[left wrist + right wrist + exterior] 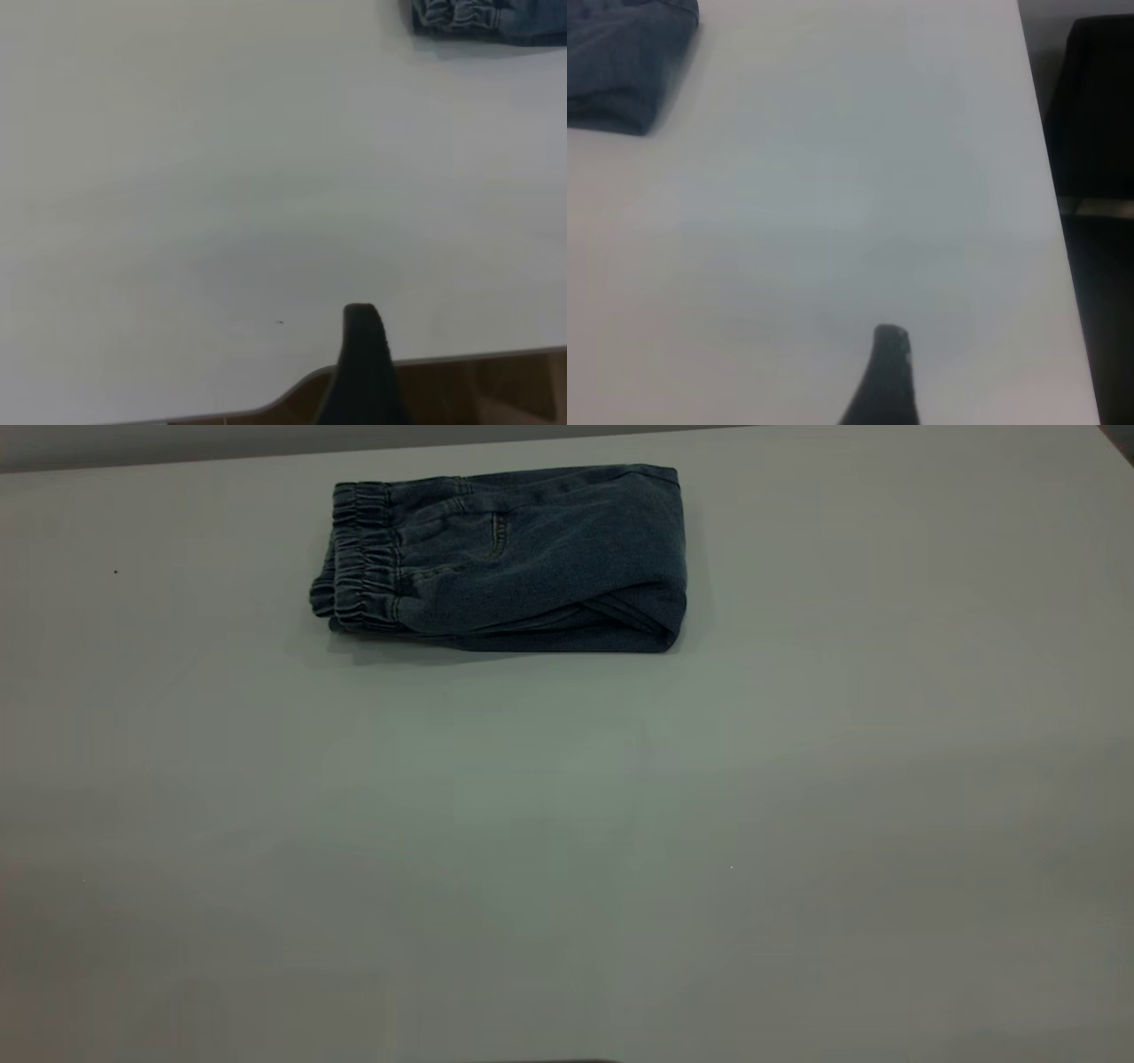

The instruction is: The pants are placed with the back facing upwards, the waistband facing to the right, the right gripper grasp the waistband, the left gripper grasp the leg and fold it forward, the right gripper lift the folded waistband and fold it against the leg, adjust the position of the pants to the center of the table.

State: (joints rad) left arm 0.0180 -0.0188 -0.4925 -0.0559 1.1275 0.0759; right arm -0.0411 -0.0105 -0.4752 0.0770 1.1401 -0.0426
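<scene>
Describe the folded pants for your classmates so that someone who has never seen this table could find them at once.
Start from the large pale table and look toward its far edge in the exterior view, a little left of the middle. There lie the pants, a compact folded bundle of dark blue denim. Its gathered waistband faces left, and it is the only object lying on the tabletop.

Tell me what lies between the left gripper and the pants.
Only bare table: the left wrist view shows nothing between the left gripper and the folded pants.
</scene>
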